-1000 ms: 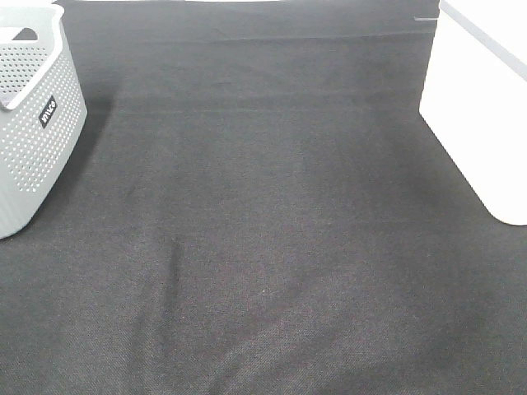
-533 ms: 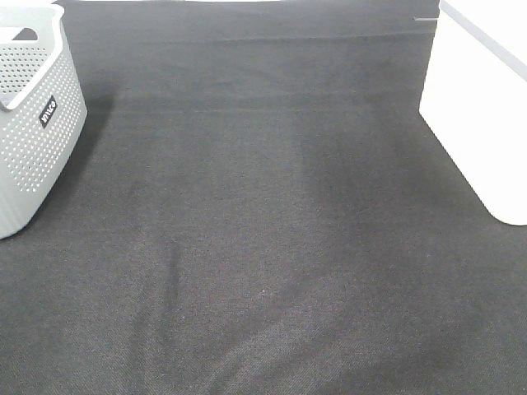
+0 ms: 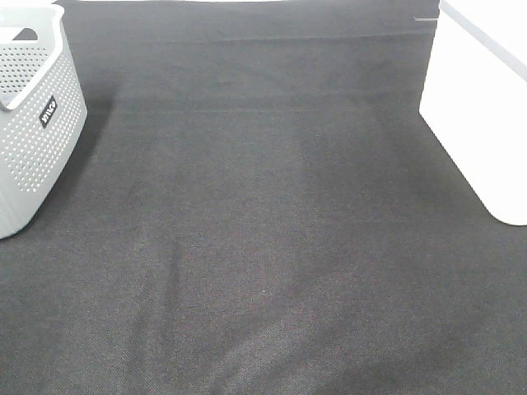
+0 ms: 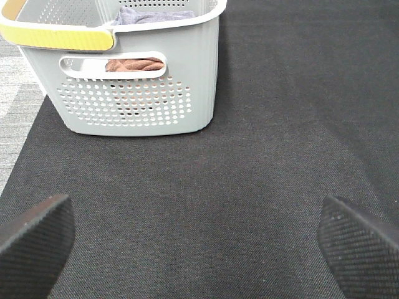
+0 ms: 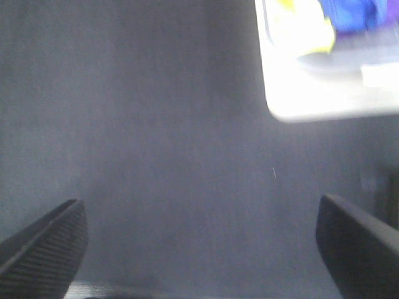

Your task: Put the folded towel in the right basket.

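1. Grey basket (image 3: 33, 156): stands at the left edge of the tabletop. It is moulded plastic with rounded corners, its walls are perforated with rows of small round holes, and one wall carries a small black label (image 3: 48, 112). The left wrist view shows a yellow band (image 4: 62, 38) along its rim and an oblong handle slot in the wall below.
2. Towels: a brown towel (image 4: 134, 64) lies inside the grey basket and shows through the handle slot. A grey-blue towel (image 4: 156, 15) lies at rim level above it. Which one the task means cannot be told.
3. Left fingers (image 4: 31, 243): black pads with a fine ribbed texture, spread wide. They hold nothing and sit clear of the grey basket, over bare cloth.
4. Tabletop (image 3: 272, 230): covered with black woven cloth, matte, with faint creases.
5. Right fingers (image 5: 358, 249): the same ribbed black pads, spread wide, gripping nothing. This view is blurred.
6. White basket (image 3: 486, 107): stands at the right edge of the tabletop. Its walls are smooth and unperforated, with a rounded corner.
7. Contents of the white basket: a blue item (image 5: 352, 14) and a yellow item (image 5: 312, 37), too blurred to identify.
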Tool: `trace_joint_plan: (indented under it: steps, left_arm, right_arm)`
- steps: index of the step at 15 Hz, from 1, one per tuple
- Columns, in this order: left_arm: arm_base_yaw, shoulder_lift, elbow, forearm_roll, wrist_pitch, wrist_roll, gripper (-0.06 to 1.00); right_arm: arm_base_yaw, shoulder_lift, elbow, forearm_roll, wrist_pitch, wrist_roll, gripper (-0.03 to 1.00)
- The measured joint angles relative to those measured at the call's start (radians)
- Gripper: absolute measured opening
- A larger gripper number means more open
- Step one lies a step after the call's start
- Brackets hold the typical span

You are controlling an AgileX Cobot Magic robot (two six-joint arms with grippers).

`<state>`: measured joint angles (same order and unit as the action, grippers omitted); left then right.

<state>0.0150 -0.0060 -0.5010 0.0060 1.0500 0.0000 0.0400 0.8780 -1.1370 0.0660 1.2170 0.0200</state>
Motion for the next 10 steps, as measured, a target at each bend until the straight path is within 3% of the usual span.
trace_joint_plan:
  steps: [4, 7, 10]
  left_arm:
    - [0.0, 0.0, 0.0, 0.0, 0.0, 0.0, 0.99]
    - [0.0, 0.0, 0.0, 0.0, 0.0, 0.0, 0.99]
    - [0.0, 0.0, 0.0, 0.0, 0.0, 0.0, 0.99]
  right_arm:
    - [0.0, -0.464, 0.199, -0.013, 0.003, 0.0, 0.96]
    - [0.0, -0.594, 0.222, -0.06, 0.001, 0.001, 0.96]
    - [0.0, -0.754, 0.375, -0.12, 0.001, -0.026, 0.96]
